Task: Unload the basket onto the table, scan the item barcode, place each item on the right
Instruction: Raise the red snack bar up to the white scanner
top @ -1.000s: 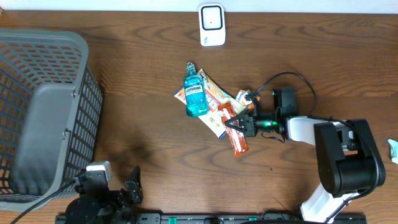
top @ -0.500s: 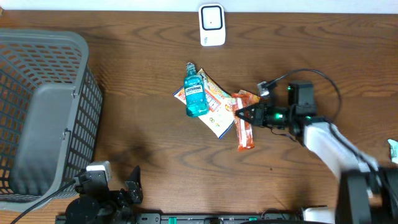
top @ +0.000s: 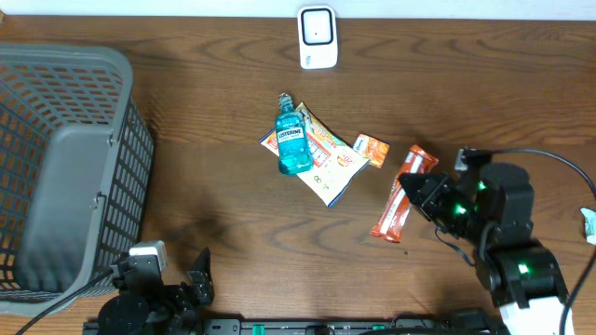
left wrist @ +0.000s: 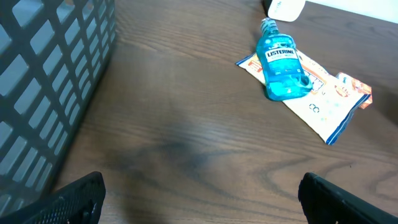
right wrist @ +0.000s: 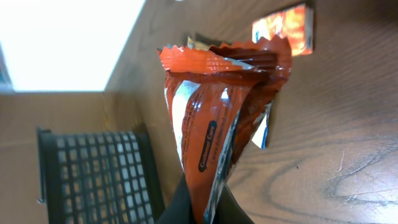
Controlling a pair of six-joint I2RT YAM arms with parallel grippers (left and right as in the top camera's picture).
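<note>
An orange snack bar wrapper (top: 397,202) hangs over the table right of centre, and my right gripper (top: 425,193) is shut on one end of it. In the right wrist view the wrapper (right wrist: 217,106) rises crinkled from the pinched jaws of that gripper (right wrist: 205,208). No barcode shows on the side I see. The white scanner (top: 318,37) stands at the table's far edge, well away from the wrapper. My left gripper (left wrist: 202,208) is open near the front edge with nothing between its fingers.
A blue Listerine bottle (top: 292,140) lies on a white and orange snack packet (top: 331,160) at the centre. A small orange packet (top: 371,149) lies beside them. A grey mesh basket (top: 65,177) fills the left side.
My right arm has drawn back to the right and up, carrying the orange wrapper away from the pile. The left arm has not moved.
</note>
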